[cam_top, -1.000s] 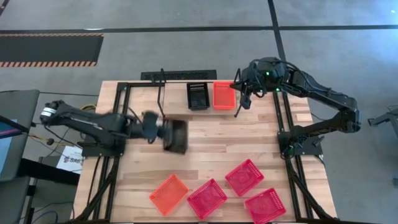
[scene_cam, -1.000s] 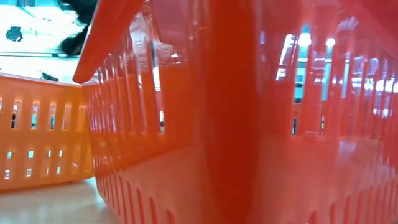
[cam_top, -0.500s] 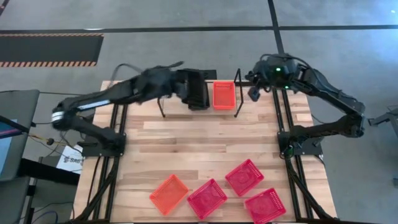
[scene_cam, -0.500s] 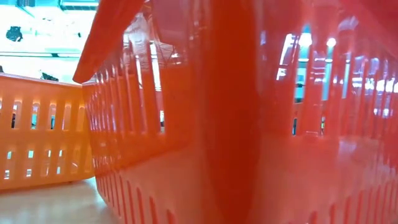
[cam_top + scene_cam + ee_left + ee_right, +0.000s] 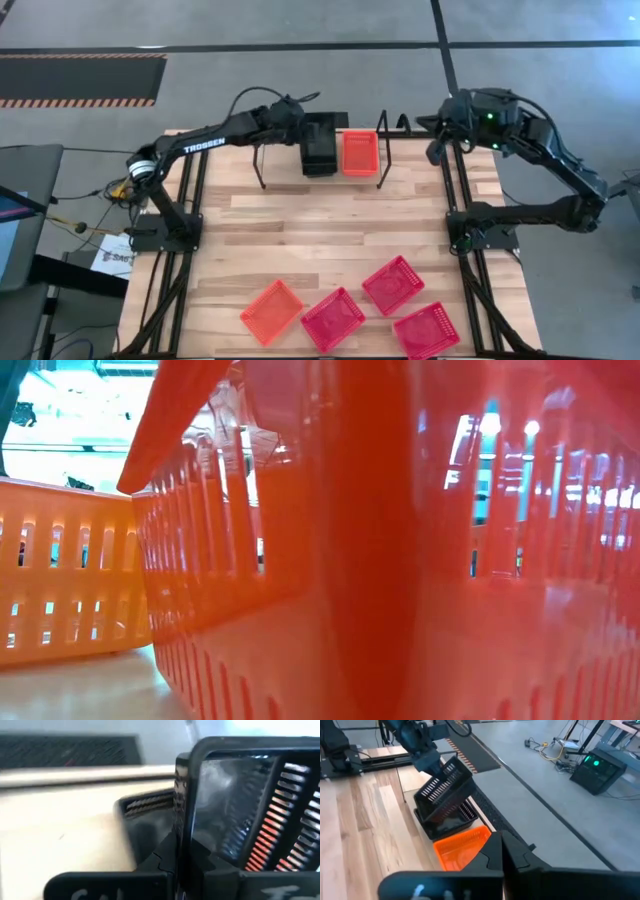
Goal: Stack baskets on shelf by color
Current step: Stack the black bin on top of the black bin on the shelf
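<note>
My left gripper is shut on a black basket and holds it tilted just above a second black basket, which stands on the shelf at the table's far edge. Whether the two baskets touch, I cannot tell. An orange basket stands on the shelf right beside them. My right gripper hangs shut, holding nothing, off the shelf's right end. One orange basket and three red baskets lie on the table near its front edge. My left gripper pinches one long side wall of the black basket, with one finger on the inner side and one on the outer. It comes slanting down from the table's left. The basket hangs tilted, its held side high and its free side low over the basket beneath.
Black wire uprights stand at both ends of the shelf. The low view is filled by a red basket and an orange one close to the camera. The middle of the wooden tabletop is bare.
My left gripper has swung from the table's left middle to its far edge with the black basket, which is now tilted over the black basket on the shelf. My right gripper has drawn back from the shelf toward the table's right edge, still shut.
</note>
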